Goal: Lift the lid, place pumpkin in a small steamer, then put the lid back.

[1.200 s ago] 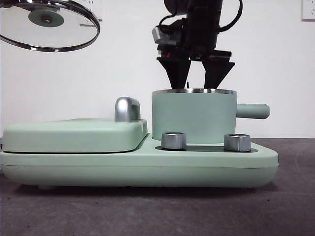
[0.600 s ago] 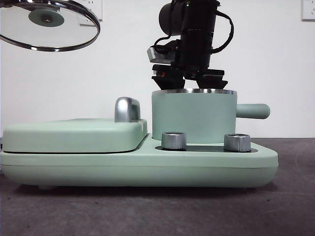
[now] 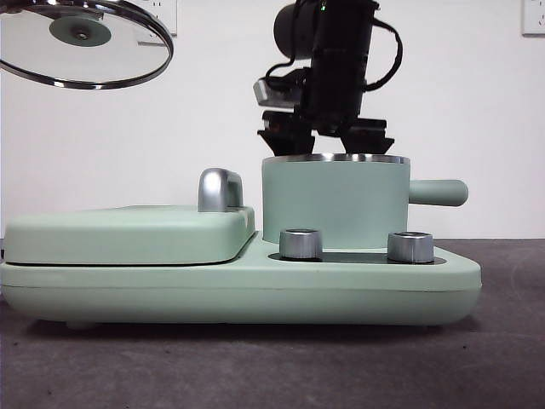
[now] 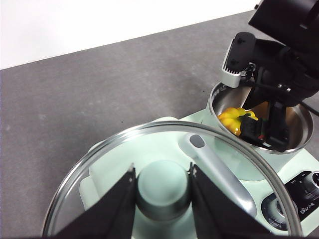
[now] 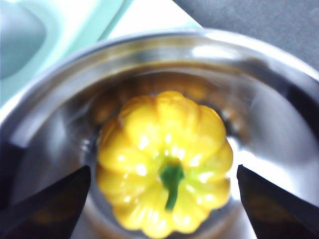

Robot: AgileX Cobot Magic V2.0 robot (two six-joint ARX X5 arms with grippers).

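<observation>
Two arms are at work on my screens. My left gripper (image 4: 162,196) has its jaws clamped on the mint knob of the lid (image 4: 99,172), holding the clear glass disc with its shiny steel rim up in the air; on the front view the lid (image 3: 85,44) hangs tilted at the top corner, well apart from the steamer (image 3: 334,202).

My right gripper (image 3: 325,141) is down at the steamer's mouth, its jaws dipping just inside the steel rim. On its wrist view the jaws stand apart, one on each side of the pumpkin (image 5: 165,181), and I see a gap between each jaw and the fruit, so nothing is gripped.

I see the pumpkin sitting in the steamer's steel bowl (image 5: 269,114), glossy yellow with rounded ribs and bright glints on them, a short curved green stem rising from the dip in its middle. Its colour is mirrored faintly on the bowl wall. From the left wrist view the pumpkin (image 4: 230,119) shows as a yellow-orange lump partly hidden behind the right jaws.

From the front, the steamer is a mint cylinder with a stubby side handle (image 3: 438,192), standing on the mint base (image 3: 238,294) behind two steel dials (image 3: 301,244). Beside it lies the flat griddle cover (image 3: 128,234) with its chrome handle (image 3: 220,189). I see the base resting on the dark worktop (image 3: 272,366).
</observation>
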